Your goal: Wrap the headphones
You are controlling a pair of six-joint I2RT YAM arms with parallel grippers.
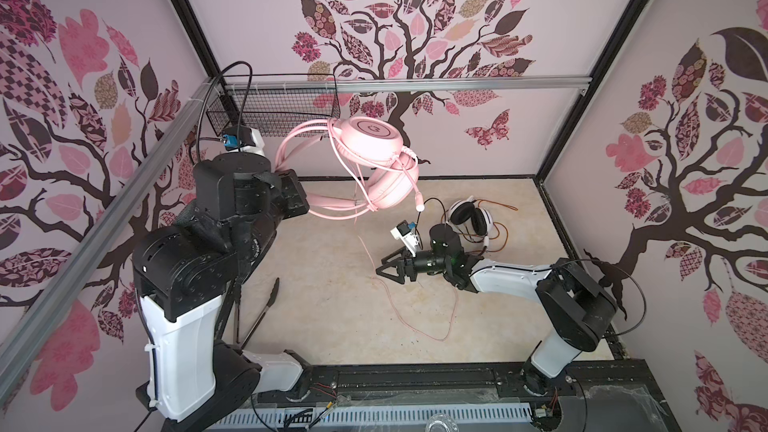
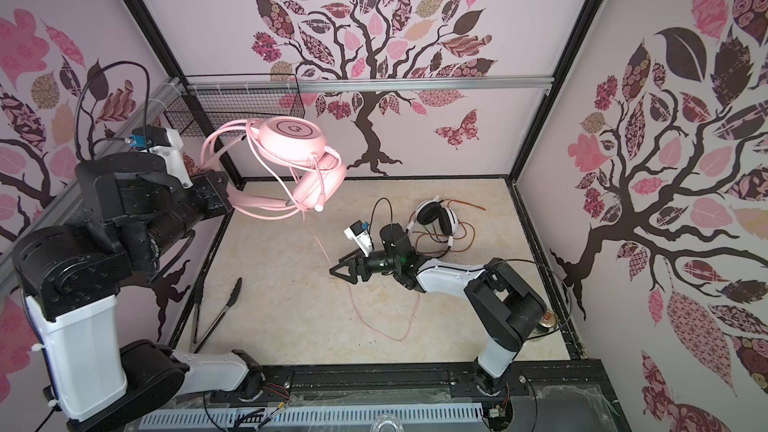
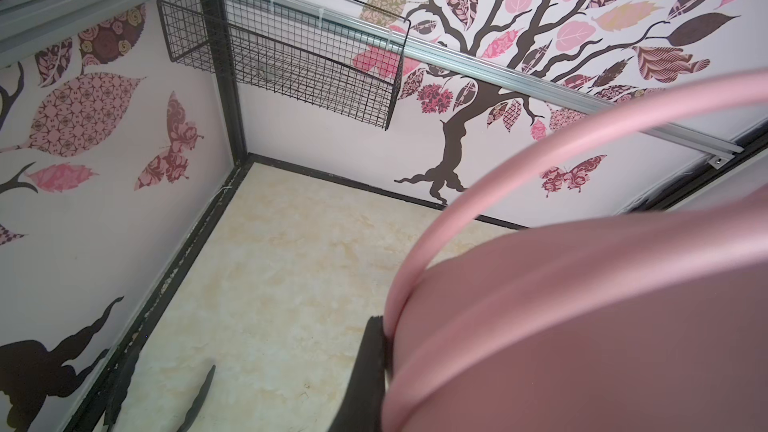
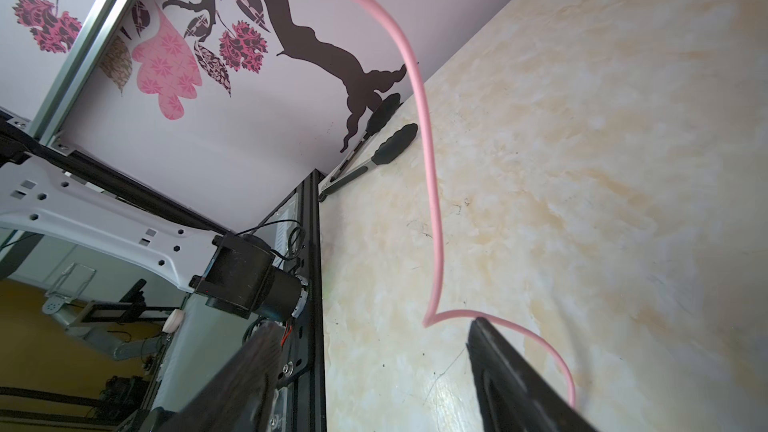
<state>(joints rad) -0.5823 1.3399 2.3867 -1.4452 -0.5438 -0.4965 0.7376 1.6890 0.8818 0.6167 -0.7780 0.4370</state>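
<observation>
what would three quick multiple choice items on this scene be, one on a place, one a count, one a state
1. The white-and-black headset lies: A) on the table, far right B) on the table, near left C) in the air.
2. Headsets in view: A) one B) two C) three.
3. The left pincer is: A) open, empty B) shut on nothing C) shut on the pink headset.
Answers: 1 A, it lies on the tabletop toward the back right corner; 2 B, one pink, one white-and-black; 3 C, its fingers clamp the headset's band, holding it aloft.
</observation>
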